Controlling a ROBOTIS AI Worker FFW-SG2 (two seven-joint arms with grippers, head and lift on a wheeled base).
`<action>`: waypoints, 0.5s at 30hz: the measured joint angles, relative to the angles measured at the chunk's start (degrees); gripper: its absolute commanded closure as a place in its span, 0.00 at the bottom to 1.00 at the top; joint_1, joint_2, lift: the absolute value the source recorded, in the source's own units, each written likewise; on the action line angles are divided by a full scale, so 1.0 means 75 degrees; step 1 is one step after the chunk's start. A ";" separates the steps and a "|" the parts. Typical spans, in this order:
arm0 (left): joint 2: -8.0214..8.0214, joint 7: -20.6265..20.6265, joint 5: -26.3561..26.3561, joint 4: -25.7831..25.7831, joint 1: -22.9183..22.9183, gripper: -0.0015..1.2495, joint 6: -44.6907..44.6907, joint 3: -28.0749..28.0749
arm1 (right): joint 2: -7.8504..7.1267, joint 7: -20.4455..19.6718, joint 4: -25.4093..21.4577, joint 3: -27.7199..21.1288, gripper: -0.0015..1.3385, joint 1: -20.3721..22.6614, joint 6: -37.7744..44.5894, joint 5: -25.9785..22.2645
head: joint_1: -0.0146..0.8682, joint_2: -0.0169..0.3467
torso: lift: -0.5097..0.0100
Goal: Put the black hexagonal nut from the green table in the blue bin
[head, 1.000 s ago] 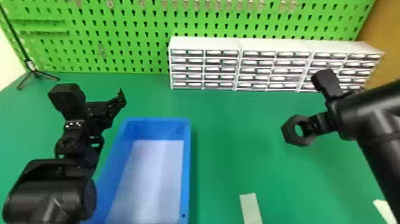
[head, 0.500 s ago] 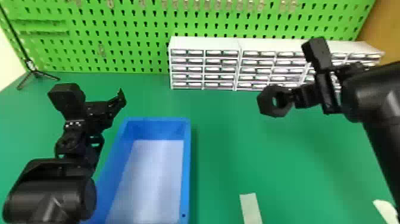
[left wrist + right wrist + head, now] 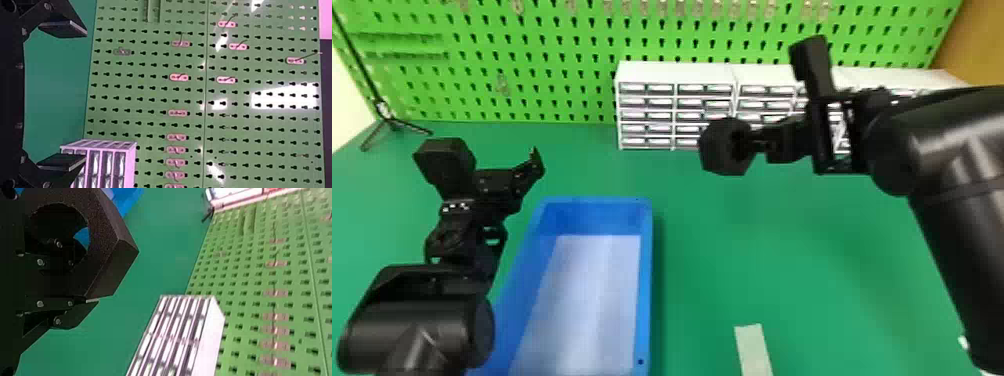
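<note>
Gripping nut (image 3: 719, 152) in right gripper (image 3: 757, 143), one finger through hole, aloft over counter (image 3: 782, 260). Must probably travel left and robotward to reach bin (image 3: 646, 285). Parked by bin, fingers apart: left gripper (image 3: 85, 96).

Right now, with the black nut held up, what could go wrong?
The nut might slip, since the right tool pinches one side of its ring. Let go early, it could miss the blue bin, which lies to its left. Coming across, it may bump the left arm beside the bin.
</note>
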 measured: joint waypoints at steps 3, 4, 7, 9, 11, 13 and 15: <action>0.0000 0.0000 -0.0001 0.0000 0.0000 0.13 0.0005 0.0005 | 0.0079 -0.0143 0.0005 0.0242 0.77 -0.0022 -0.0118 -0.0245 | 0.79 0.12 | 0.80; 0.0000 -0.0001 -0.0001 0.0000 0.0000 0.13 0.0006 0.0009 | 0.0104 -0.0187 0.0006 0.0313 0.77 -0.0028 -0.0151 -0.0298 | 0.79 0.12 | 0.80; 0.0000 -0.0006 -0.0001 0.0000 -0.0002 0.13 0.0008 0.0025 | 0.0188 -0.0333 0.0007 0.0613 0.77 -0.0060 -0.0271 -0.0465 | 0.79 0.12 | 0.80; 0.0000 -0.0005 -0.0003 0.0000 -0.0008 0.13 0.0010 0.0031 | 0.0237 -0.0428 0.0008 0.0846 0.77 -0.0092 -0.0345 -0.0588 | 0.79 0.12 | 0.80; 0.0000 -0.0002 -0.0014 0.0000 -0.0016 0.13 0.0011 0.0031 | 0.0272 -0.0500 0.0014 0.1038 0.77 -0.0111 -0.0403 -0.0707 | 0.79 0.12 | 0.80; 0.0000 -0.0002 -0.0028 0.0000 -0.0027 0.13 0.0011 0.0027 | 0.0304 -0.0582 0.0034 0.1251 0.77 -0.0133 -0.0467 -0.0856 | 0.79 0.12 | 0.80; 0.0000 -0.0006 -0.0042 0.0000 -0.0037 0.13 0.0011 0.0025 | 0.0326 -0.0658 0.0067 0.1457 0.77 -0.0160 -0.0529 -0.1012 | 0.79 0.12 | 0.80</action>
